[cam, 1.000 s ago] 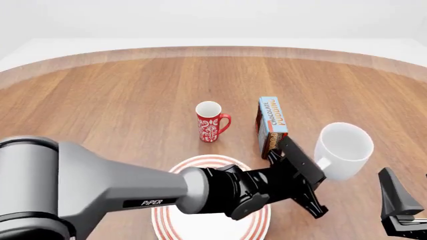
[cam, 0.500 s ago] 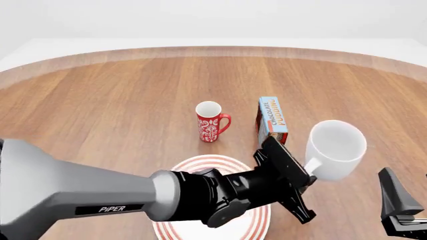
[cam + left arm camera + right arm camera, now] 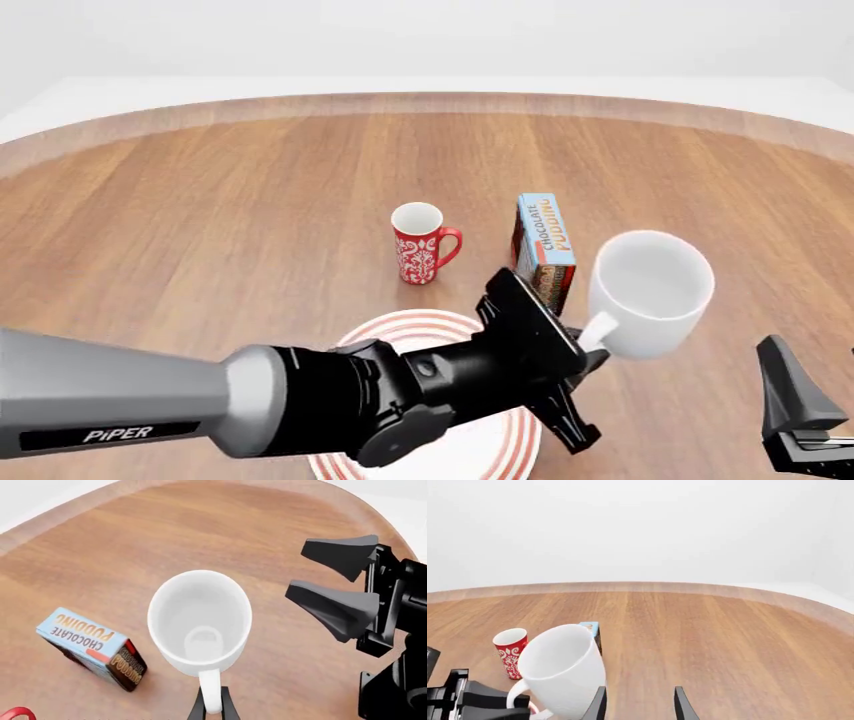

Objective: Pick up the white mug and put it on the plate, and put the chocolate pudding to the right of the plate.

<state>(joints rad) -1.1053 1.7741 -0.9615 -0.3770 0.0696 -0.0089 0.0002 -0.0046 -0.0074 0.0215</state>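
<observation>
White mug [image 3: 650,290] is shown in the front view gripped by its handle in the left gripper [image 3: 583,345], right of the plate [image 3: 523,440]. In the left wrist view, the chocolate pudding [image 3: 90,647] lies beside the mug. In the right wrist view, the right gripper [image 3: 639,705] is seen spread apart, holding nothing.

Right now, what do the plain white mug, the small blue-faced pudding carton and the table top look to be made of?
The plain white mug looks like glazed ceramic: smooth, uniform white, thick rounded rim. The blue-faced pudding carton looks like printed cardboard: flat faces, sharp edges, lettering. The table top looks like matte wood: brown grain streaks. All are renders, so appearance only.
</observation>
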